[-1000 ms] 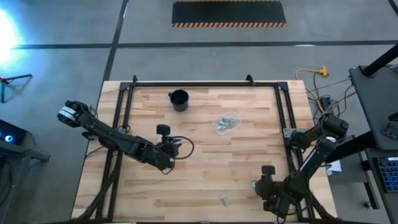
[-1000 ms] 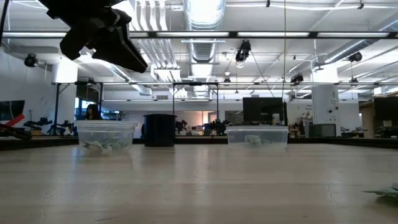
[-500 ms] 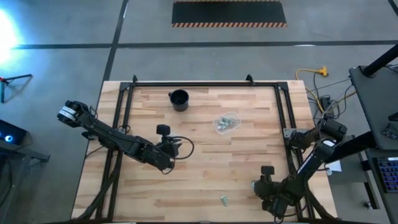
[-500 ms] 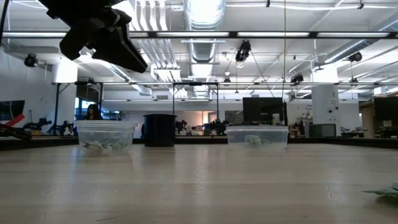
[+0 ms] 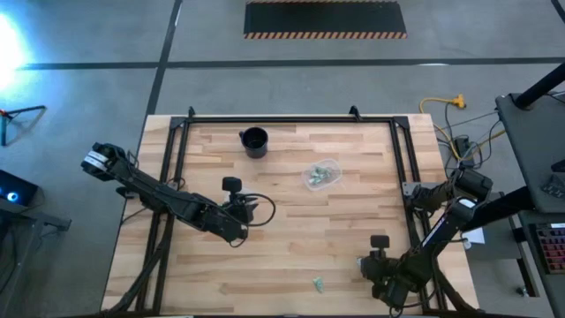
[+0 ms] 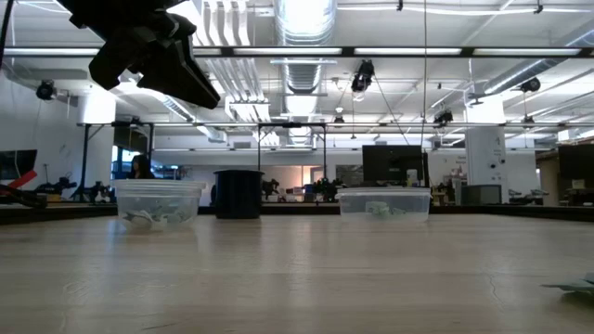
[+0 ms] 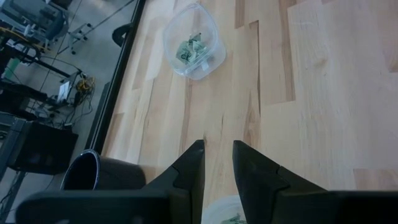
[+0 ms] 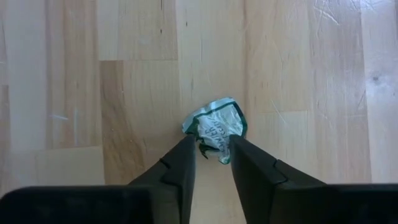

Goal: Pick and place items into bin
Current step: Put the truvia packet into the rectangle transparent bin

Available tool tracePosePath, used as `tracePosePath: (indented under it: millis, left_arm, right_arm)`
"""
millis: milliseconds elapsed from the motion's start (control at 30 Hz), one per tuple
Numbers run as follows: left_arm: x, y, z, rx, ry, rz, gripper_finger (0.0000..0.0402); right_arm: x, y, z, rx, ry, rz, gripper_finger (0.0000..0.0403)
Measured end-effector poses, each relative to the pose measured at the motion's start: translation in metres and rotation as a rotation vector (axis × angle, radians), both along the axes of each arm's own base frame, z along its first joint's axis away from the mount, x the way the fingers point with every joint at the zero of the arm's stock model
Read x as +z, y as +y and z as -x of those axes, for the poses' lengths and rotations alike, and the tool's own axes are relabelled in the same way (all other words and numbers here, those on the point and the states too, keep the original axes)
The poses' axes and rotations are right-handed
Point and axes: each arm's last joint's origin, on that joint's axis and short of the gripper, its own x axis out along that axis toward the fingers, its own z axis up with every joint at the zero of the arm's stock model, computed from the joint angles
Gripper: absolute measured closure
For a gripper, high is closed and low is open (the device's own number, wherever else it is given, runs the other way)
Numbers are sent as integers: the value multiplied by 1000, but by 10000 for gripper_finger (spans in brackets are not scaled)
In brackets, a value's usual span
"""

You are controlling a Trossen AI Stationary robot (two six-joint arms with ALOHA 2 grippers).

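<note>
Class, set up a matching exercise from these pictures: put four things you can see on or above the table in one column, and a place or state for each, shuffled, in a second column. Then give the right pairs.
Column 1:
1. black cup
2. clear cup
3. loose green-and-silvery piece
4. left end effector

Column 2:
A. lies bare on the wood just ahead of the right end effector
B. holds several small pieces
C. stands empty-looking near the table's far edge
D. fingers slightly apart, gripping nothing

Pairs: 1-C, 2-B, 3-A, 4-D

Crumpled green-silver item (image 8: 215, 128) on table.
</note>
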Motion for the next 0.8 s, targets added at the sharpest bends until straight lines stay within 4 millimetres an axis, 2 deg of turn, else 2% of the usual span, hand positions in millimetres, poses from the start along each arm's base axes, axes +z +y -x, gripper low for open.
tracePosePath:
  millis: [433, 800]
  left_arm:
    - [0, 0, 0, 0, 0, 0, 336]
    - [0, 0, 0, 0, 0, 0, 336]
  right_arm:
    - [-2, -2, 1, 3, 1, 13, 388]
    - [8, -6, 2, 2, -6, 60, 394]
